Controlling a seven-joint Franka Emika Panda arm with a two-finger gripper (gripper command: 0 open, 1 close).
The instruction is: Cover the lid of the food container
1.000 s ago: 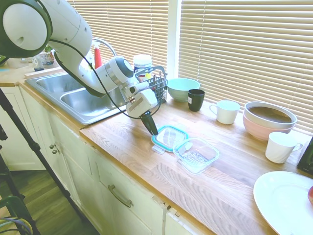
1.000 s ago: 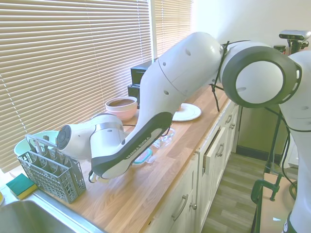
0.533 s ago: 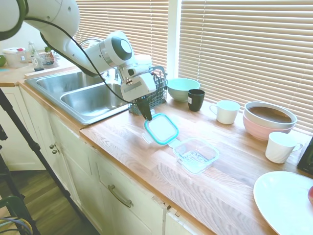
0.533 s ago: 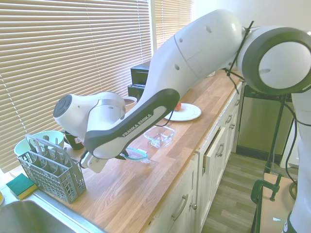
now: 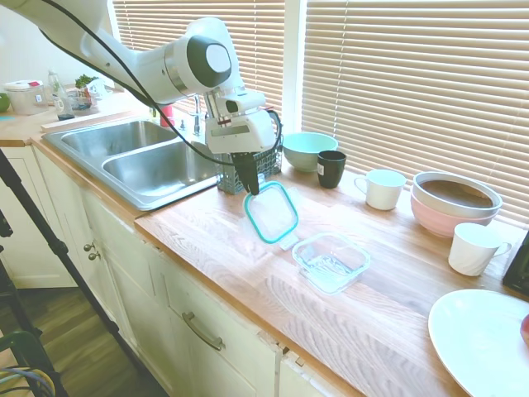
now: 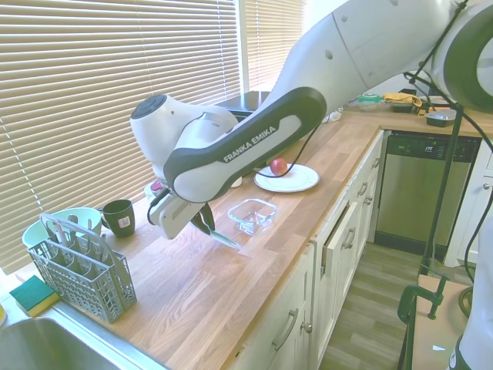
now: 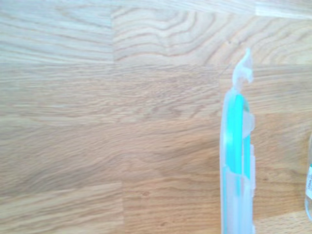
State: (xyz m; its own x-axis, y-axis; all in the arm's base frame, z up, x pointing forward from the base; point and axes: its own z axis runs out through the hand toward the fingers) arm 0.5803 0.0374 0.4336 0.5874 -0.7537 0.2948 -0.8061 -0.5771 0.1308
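The container [image 5: 331, 261] is taken as landmark, and bare worktop [image 5: 223, 236] is seen on its sink side and along its front edge. Above the container nothing is seen, so its open top is unblocked. The stretch between container and cutlery basket [image 5: 263, 157] is occupied in the air by the lid [image 5: 272, 212], held clear of the wood by the gripper [image 5: 250, 184]. Behind the container, toward the blinds, passage is narrowed by a black cup [image 5: 331, 169], a white mug [image 5: 383, 188] and a green bowl [image 5: 308, 150]. Further along, a pink bowl [image 5: 455, 212] and another mug [image 5: 474, 248] are set well apart from it.
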